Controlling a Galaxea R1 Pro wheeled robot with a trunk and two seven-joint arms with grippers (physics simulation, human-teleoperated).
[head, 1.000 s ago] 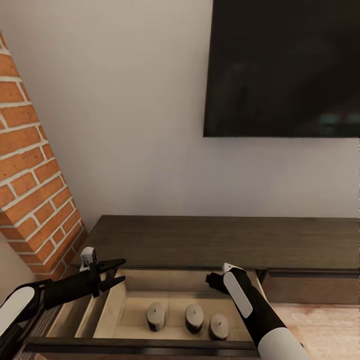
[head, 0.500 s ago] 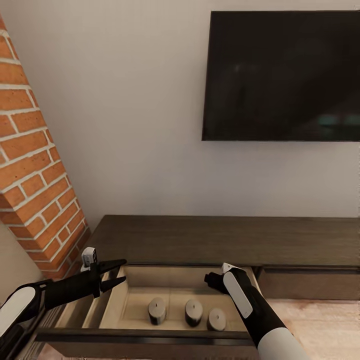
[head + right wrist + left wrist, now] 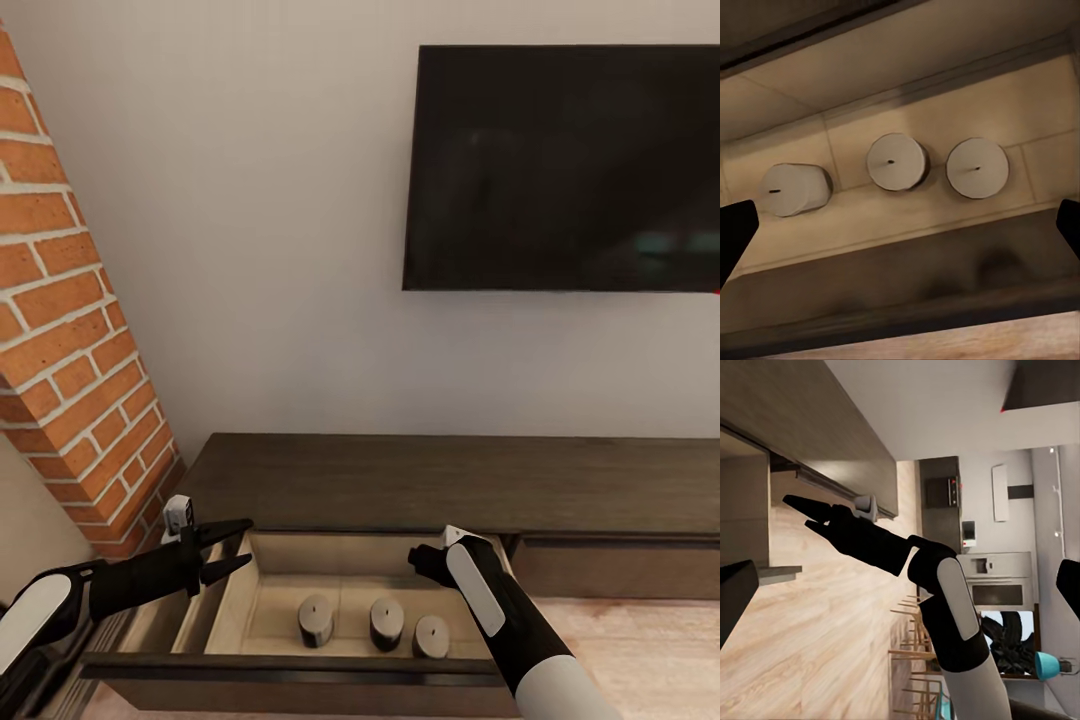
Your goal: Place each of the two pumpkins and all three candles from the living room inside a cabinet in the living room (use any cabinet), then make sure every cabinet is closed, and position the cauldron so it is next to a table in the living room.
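The long dark-brown cabinet [image 3: 450, 480] stands against the wall with its left drawer [image 3: 290, 680] pulled out. Three beige-grey candles stand in a row on the drawer's pale floor: one [image 3: 315, 619], a second [image 3: 387, 622] and a third [image 3: 432, 635]; the right wrist view looks down on them [image 3: 897, 161]. My left gripper [image 3: 245, 541] hovers open above the drawer's left corner. My right gripper [image 3: 420, 560] hangs open over the drawer's right part, above the candles, with nothing between its fingers [image 3: 736, 225]. The pumpkins, cauldron and table are out of view.
A black TV [image 3: 560, 170] hangs on the white wall above the cabinet. The red-brick fireplace [image 3: 70, 350] slants at the left, close to my left arm. A closed drawer front [image 3: 620, 570] and light wood floor [image 3: 640, 640] lie to the right.
The camera has moved, so the TV sits lower in the picture and the open drawer looks a little farther off. Both grippers and the candles keep their places.
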